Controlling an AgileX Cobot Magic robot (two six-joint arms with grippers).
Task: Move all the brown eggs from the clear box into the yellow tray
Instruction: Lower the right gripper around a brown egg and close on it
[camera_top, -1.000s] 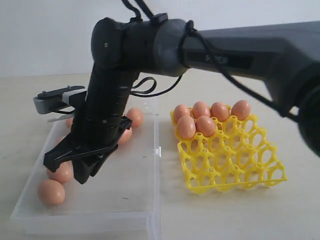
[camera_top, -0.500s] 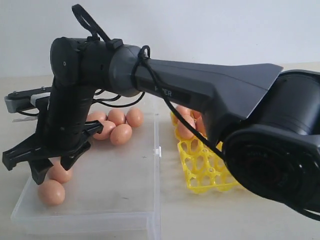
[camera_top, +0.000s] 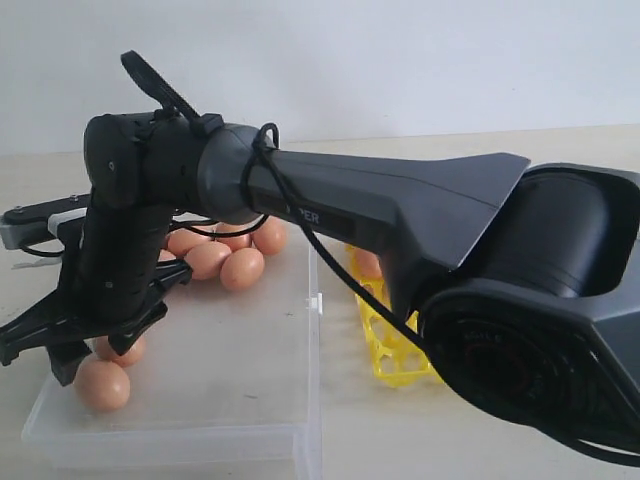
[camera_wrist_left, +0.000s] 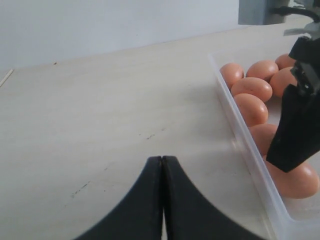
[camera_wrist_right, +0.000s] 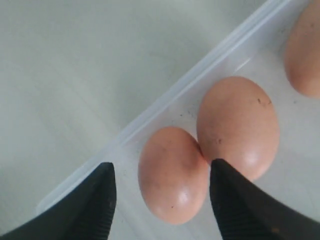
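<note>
Brown eggs (camera_top: 226, 258) lie in two groups inside the clear box (camera_top: 250, 370), which fills the lower left of the exterior view. One cluster is bunched at the box's far end, at the middle left of the frame. Two more eggs sit in the near left corner, touching each other, with the front egg (camera_top: 102, 386) close to the box's front wall. Just right of the box, near the frame's centre, stands the yellow tray (camera_top: 388, 352). It is mostly hidden behind the arm, and one tray egg (camera_top: 367, 263) shows at its far left corner.

The right gripper (camera_top: 95, 362) reaches across to the lower left and hangs low over the two corner eggs with its jaws spread. In the right wrist view its fingers (camera_wrist_right: 102, 195) stand on either side of the smaller-looking egg (camera_wrist_right: 172, 175), which lies against the box wall and against its neighbour (camera_wrist_right: 239, 127). The gripper (camera_wrist_right: 161, 165) is pinching nothing. Whether the fingers touch either egg I cannot tell.

The left gripper (camera_wrist_left: 161, 167) has its fingers pressed together on nothing. It sits over the bare pale table (camera_wrist_left: 100, 125) just outside the box's wall (camera_wrist_left: 240, 135), with a row of eggs beyond that wall.

The right arm (camera_top: 400, 205) is dark grey and sweeps from the lower right across the frame, with a black cable (camera_top: 330, 265) looped around it
</note>
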